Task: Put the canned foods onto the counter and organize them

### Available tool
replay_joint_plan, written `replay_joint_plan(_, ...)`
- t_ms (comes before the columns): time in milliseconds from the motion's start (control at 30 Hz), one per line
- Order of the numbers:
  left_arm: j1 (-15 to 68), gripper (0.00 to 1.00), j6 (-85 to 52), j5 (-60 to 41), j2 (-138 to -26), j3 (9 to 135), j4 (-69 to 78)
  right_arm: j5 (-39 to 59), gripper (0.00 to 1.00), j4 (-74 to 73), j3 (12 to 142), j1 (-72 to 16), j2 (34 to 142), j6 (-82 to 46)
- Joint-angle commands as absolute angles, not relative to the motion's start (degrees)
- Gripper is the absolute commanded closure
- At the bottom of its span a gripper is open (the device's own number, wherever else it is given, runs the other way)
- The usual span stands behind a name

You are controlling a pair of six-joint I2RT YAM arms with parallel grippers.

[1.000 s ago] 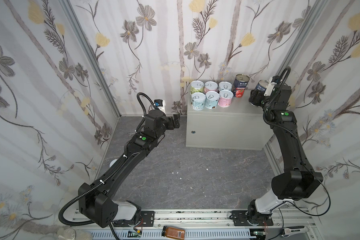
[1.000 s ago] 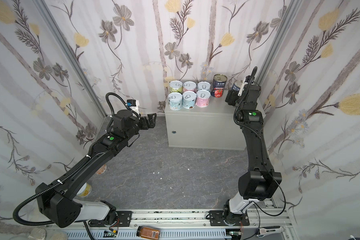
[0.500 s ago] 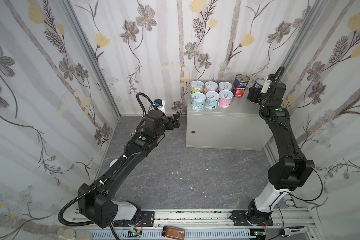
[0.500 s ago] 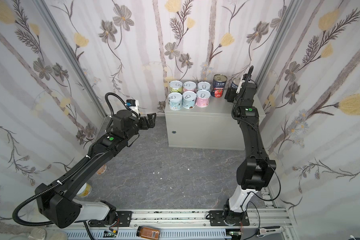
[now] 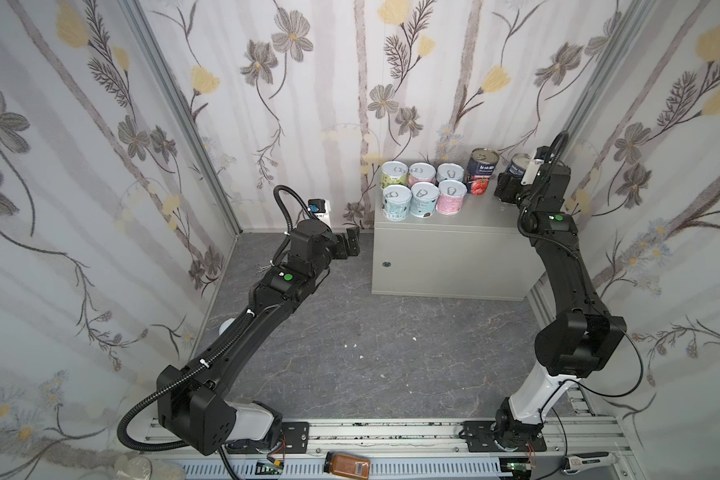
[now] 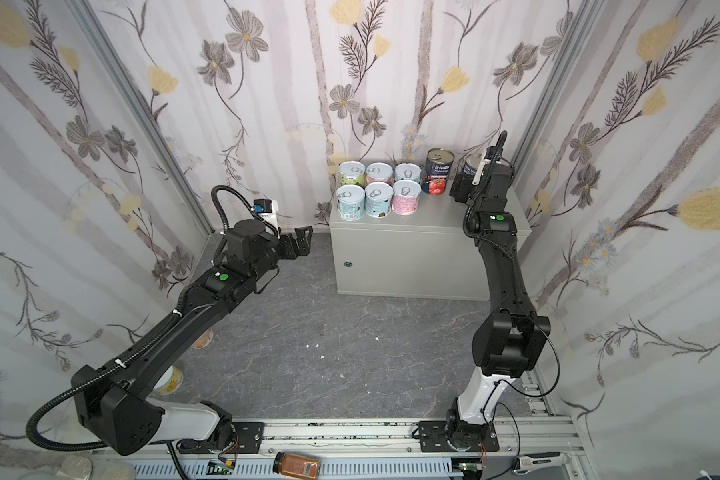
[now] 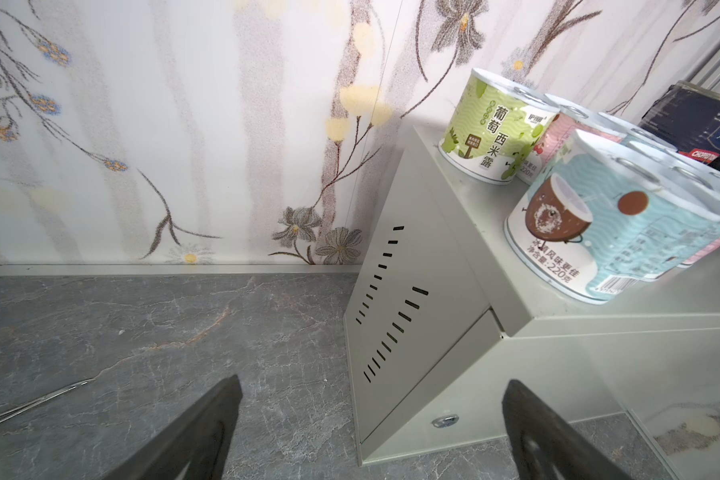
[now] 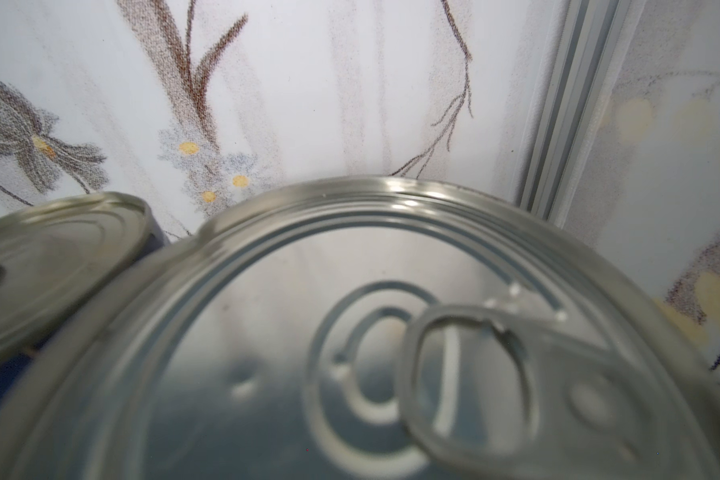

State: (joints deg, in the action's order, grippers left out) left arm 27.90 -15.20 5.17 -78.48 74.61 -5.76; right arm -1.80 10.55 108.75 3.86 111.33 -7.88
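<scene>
The counter (image 5: 487,216), a light-grey cabinet, carries short pastel canned foods (image 5: 424,200) in two rows of three, with a tall tomato-labelled can (image 5: 481,173) to their right. My right gripper (image 5: 510,188) is shut on the blue-labelled can (image 5: 517,165) at the counter's back right, close beside the tomato can (image 8: 51,266). In the right wrist view its lid (image 8: 350,332) hides the fingers. My left gripper (image 5: 350,245) hangs open over the floor left of the counter (image 7: 466,232), nothing between its fingers (image 7: 208,428). Two more cans (image 6: 169,380) stand on the floor, partly hidden under the left arm.
An amber jar (image 5: 347,462) lies on the front rail, with a hand tool (image 5: 587,459) further right on it. A small white and blue camera (image 5: 320,208) sits on the left wrist. Floral walls close in on three sides.
The right arm has carried the blue-labelled can a little leftward and back, closer to the tomato can. The left arm has not moved.
</scene>
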Motion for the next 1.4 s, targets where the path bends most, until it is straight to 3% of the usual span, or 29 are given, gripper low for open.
replay_joint_plan(0,27.9,0.0,-15.1,5.6,-78.1,74.5,-3.1,-1.0,0.18,4.9,109.8,3.9,111.3,-7.9)
replay_joint_plan(133,27.9,0.0,-15.4,5.5,-77.2,72.7,-3.1,-0.4,0.09,5.7,109.7,3.9,110.8,-8.0)
replay_joint_plan(333,27.9,0.0,-16.1,5.4,-75.4,71.1,-3.1,-0.4,0.04,7.6,109.6,3.8,110.0,-7.9)
replay_joint_plan(800,28.1,0.0,-17.4,4.8,-72.3,67.6,-2.6,0.4,0.04,5.2,100.1,3.7,102.5,-7.8)
replay_joint_plan(1033,28.1,0.0,-17.8,4.9,-70.7,66.4,-2.4,0.3,0.1,4.6,99.5,3.8,103.0,-8.0)
replay_joint_plan(1367,28.2,0.0,-17.2,4.8,-71.6,66.9,-2.0,-0.1,0.3,3.8,99.6,3.8,104.0,-8.3)
